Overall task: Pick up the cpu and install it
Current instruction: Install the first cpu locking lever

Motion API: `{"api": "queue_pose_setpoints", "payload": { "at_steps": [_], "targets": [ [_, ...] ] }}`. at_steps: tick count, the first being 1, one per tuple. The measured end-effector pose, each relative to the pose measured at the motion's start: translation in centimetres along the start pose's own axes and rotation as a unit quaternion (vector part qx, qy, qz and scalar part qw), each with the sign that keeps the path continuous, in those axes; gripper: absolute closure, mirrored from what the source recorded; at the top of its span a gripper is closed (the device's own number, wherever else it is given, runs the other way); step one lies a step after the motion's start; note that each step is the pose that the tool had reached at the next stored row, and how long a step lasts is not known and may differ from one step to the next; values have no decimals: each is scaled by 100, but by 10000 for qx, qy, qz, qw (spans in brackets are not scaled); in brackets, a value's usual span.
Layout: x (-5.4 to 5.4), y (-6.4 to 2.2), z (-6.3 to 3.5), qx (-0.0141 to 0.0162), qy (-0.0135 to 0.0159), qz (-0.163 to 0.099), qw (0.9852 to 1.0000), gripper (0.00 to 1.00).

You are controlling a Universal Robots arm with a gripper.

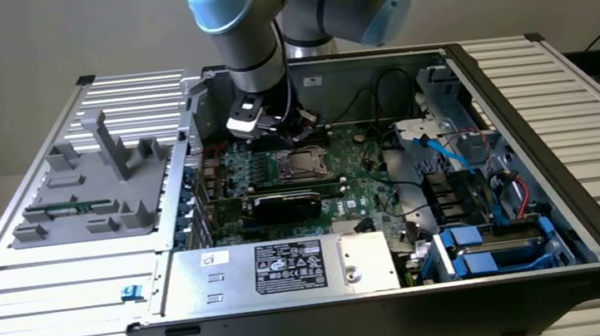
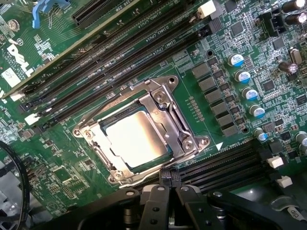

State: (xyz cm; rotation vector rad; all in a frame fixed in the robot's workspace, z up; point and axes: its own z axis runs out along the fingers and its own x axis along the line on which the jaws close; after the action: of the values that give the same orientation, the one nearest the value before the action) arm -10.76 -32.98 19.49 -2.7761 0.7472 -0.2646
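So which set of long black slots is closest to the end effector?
The slots whose ends run up to the end effector, on its side of the socket. The other slots lie beyond the socket, which holds the cpu.

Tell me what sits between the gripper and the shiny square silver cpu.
In the wrist view, only the socket's silver metal frame rim, which surrounds the cpu.

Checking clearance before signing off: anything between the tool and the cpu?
Only the socket's metal frame rim. The cpu sits in the socket, its shiny top bare inside the metal frame. The shut tool hangs over the motherboard nearby.
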Motion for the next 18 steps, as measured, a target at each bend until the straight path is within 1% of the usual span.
{"api": "queue_pose_setpoints", "payload": {
  "at_steps": [18],
  "targets": [
    [82,-45,23,-47,-10,-2,10000,89]
  ]
}}
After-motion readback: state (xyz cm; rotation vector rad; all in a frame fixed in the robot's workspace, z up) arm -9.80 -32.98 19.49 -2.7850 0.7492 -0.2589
